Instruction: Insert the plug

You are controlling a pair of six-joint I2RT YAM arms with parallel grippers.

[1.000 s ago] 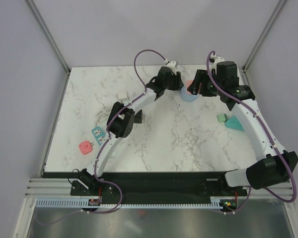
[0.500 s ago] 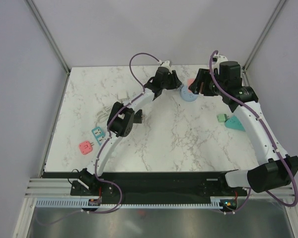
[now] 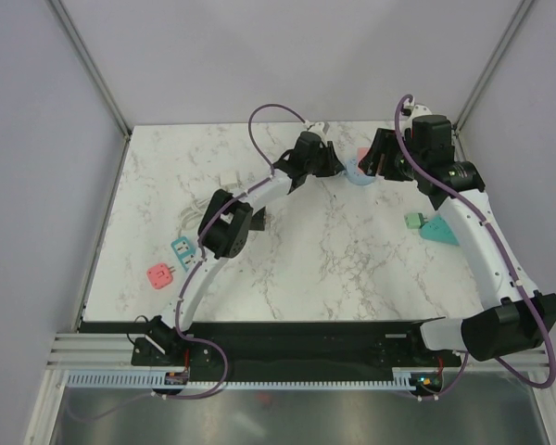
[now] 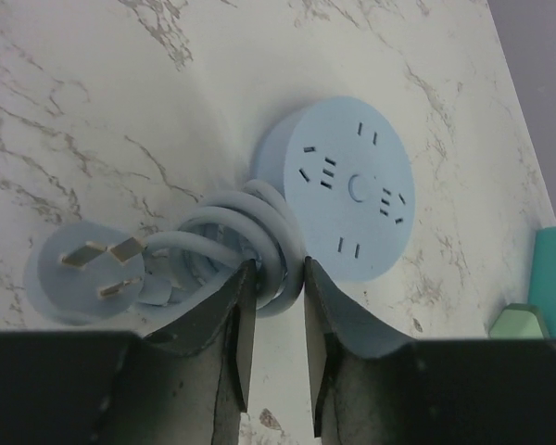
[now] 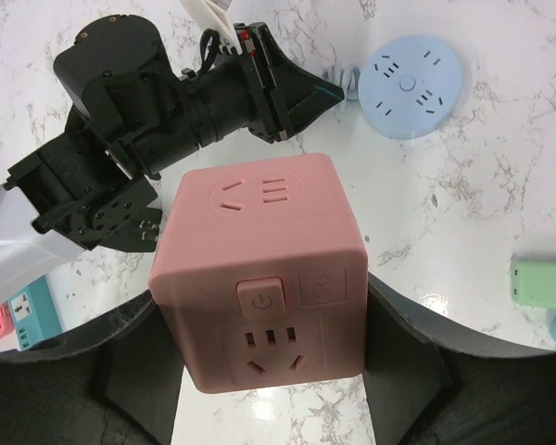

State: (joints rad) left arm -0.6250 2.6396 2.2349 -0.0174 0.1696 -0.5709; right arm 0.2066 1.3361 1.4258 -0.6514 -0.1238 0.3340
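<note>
A light blue round socket disc (image 4: 347,185) lies on the marble with its cable (image 4: 250,232) coiled beside it and its three-pin plug (image 4: 83,273) at the left, pins up. My left gripper (image 4: 276,269) is shut on a loop of that coiled cable. In the top view the left gripper (image 3: 336,163) is right beside the disc (image 3: 358,174). My right gripper (image 5: 264,315) is shut on a pink cube socket (image 5: 264,269) and holds it above the table, just right of the disc in the top view (image 3: 363,154). The disc also shows in the right wrist view (image 5: 413,85).
A green adapter (image 3: 413,221) and a teal triangular socket (image 3: 437,232) lie at the right. A teal socket (image 3: 182,250) and a pink plug (image 3: 158,274) lie at the left front. A white adapter (image 3: 228,178) lies at the left back.
My left gripper has moved slightly toward the front and closed in on the blue disc's cable. The disc has shifted slightly toward the back. My right gripper with the pink cube has moved slightly back and right.
</note>
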